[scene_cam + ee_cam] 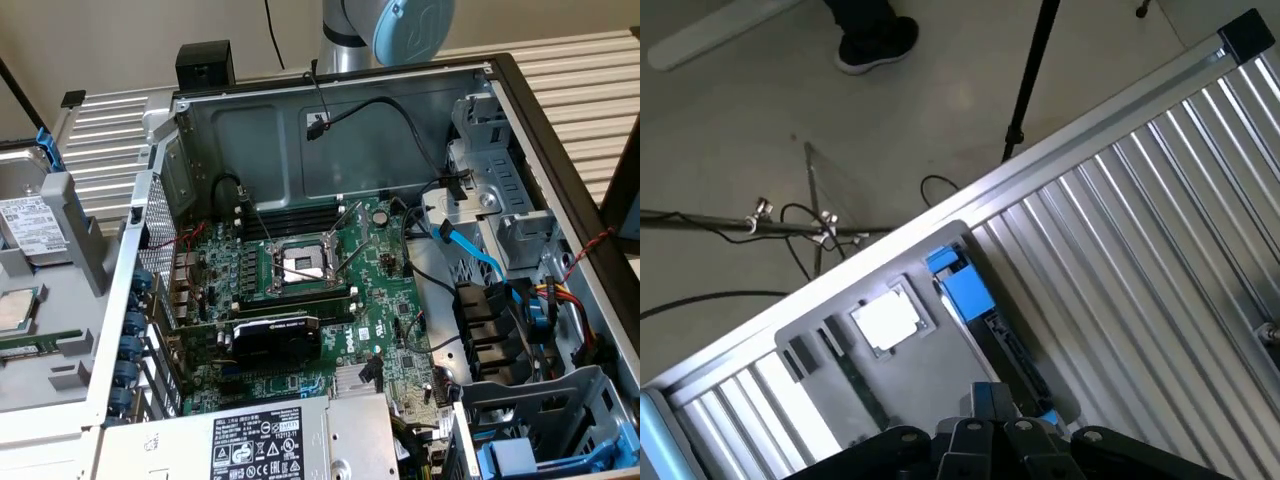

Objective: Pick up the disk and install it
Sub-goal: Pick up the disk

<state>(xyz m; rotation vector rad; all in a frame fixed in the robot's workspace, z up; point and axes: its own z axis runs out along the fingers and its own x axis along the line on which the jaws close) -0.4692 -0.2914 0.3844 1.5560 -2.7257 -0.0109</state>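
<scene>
Ribbed aluminium slats make up the bench (110,140), and at the exterior view's left a grey plastic tray (60,370) lies on it. The disk (30,225) rests at the far end of that tray, standing on its edge, white label facing the exterior camera, with its blue carrier (42,148) rising behind it. Nearer the camera in the same tray lies a small square processor chip (15,305). Just beside the tray stands the open computer case (560,150). Inside it are a green motherboard (390,310) with its processor socket (300,262), a black expansion card (275,338) and, at the near edge, a grey power-supply box (350,440) bearing a white warning label. Behind the case's far wall, about mid-picture, the robot arm (345,35) rises out of frame. The wrist view looks down past the end effector (990,400) onto the tray and the blue carrier — its fingers are pressed together with nothing between them, and it touches neither tray nor disk. Beyond the bench edge in that view are a pale floor (940,120), a dark shoe (875,40) and a thin black stand (1030,90). Toward the exterior view's right, the case holds metal drive bays (500,200), with a blue data cable (480,255) running down in front of them.
</scene>
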